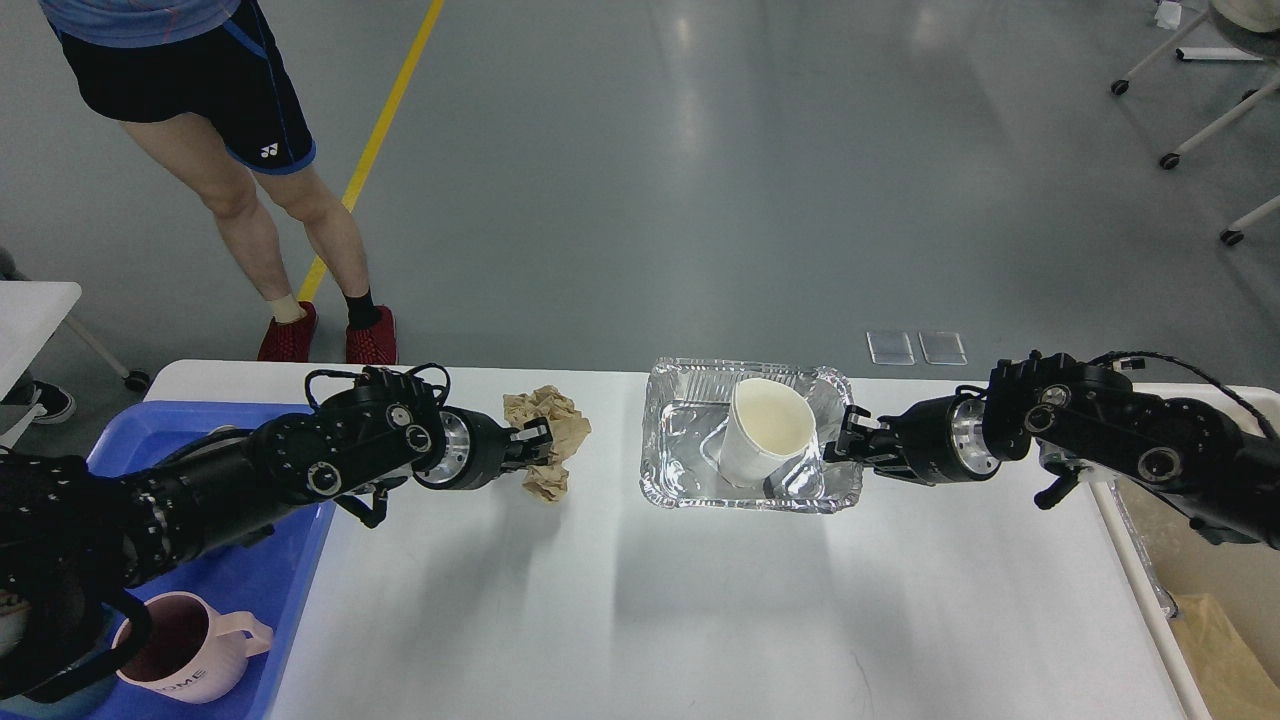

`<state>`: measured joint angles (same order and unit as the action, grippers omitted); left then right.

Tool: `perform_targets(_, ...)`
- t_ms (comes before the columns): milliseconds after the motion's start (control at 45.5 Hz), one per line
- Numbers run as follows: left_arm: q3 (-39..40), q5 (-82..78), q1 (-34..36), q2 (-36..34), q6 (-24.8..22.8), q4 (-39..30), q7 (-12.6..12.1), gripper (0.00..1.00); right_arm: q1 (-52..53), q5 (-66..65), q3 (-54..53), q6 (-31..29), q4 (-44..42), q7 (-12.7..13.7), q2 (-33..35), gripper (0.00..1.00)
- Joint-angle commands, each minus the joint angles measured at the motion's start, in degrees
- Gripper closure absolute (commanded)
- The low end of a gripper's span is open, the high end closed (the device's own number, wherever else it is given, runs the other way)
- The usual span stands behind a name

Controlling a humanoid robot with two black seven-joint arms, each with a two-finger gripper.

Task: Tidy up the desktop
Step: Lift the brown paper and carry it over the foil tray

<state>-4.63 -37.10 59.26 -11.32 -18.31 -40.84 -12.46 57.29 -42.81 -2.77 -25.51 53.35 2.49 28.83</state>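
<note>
The white desktop (700,600) spans the lower view. My left gripper (532,446) is shut on a crumpled brown paper ball (545,425) and holds it raised above the desktop, left of centre. A foil tray (668,470) sits at the back centre with a white paper cup (762,428) leaning inside it. My right gripper (845,440) is shut on the foil tray's right rim.
A blue tray (290,560) at the left edge holds a pink mug (180,650); my left arm hides most of it. A cream-beige bin (1190,590) with brown paper stands off the right edge. A person stands beyond the table's far left corner.
</note>
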Motion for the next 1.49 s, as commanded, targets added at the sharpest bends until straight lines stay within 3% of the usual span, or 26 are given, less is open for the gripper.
perform_targets(0, 0.24, 0.1, 1.73, -6.59, -0.24, -8.8, -0.19, 0.98, 0.02, 0.0, -0.22, 0.02, 0.0, -0.03, -0.09, 1.0)
perform_targets(88, 1.38, 0.1, 3.49, -14.58, -0.15, -20.3, -0.45, 0.98, 0.11, 0.0, -0.48, -0.07, 0.09, 0.06, 0.0, 1.0)
perform_targets(110, 1.38, 0.1, 3.5, -14.61, -0.15, -20.34, -0.46, 0.98, 0.11, 0.0, -0.48, -0.07, 0.09, 0.06, 0.0, 1.0)
perform_targets(132, 1.99, 0.01, 4.54, -22.0, -0.15, -31.3, -0.54, 0.98, 0.11, 0.0, -0.48, -0.07, 0.09, 0.06, 0.09, 1.0)
perform_targets(176, 2.08, 0.01, 5.34, -26.62, -0.32, -37.36, -0.46, 0.98, 0.11, 0.0, -0.48, -0.07, 0.09, 0.06, 0.09, 1.0)
perform_targets(286, 2.87, 0.1, 8.59, -36.91, -3.04, -47.39, -0.11, 0.98, 0.11, 0.0, -0.48, -0.07, 0.09, 0.06, 0.09, 1.0)
perform_targets(462, 12.44, 0.27, 10.18, -48.26, -11.21, -50.57, 0.25, 0.97, 0.02, 0.0, -0.48, 0.02, 0.0, 0.06, 0.0, 1.0)
perform_targets(659, 23.96, 1.5, 10.26, -53.45, -17.2, -50.48, -0.1, 0.97, -0.07, 0.0, -0.48, 0.02, 0.0, 0.06, -0.09, 1.0)
perform_targets(923, 25.73, 1.5, 11.41, -49.77, -16.85, -50.22, -0.46, 0.97, -0.07, 0.0, -0.48, 0.02, 0.0, 0.06, -0.17, 1.0)
perform_targets(1187, 24.41, 0.1, 6.75, -34.14, -11.14, -44.08, -0.81, 0.96, -0.07, 0.0, -0.57, 0.02, 0.0, 0.06, 0.09, 1.0)
perform_targets(1473, 24.23, -4.56, 3.5, -17.25, -10.61, -32.73, -1.6, 0.95, -0.07, 0.0, -0.57, 0.02, 0.0, 0.06, 0.18, 1.0)
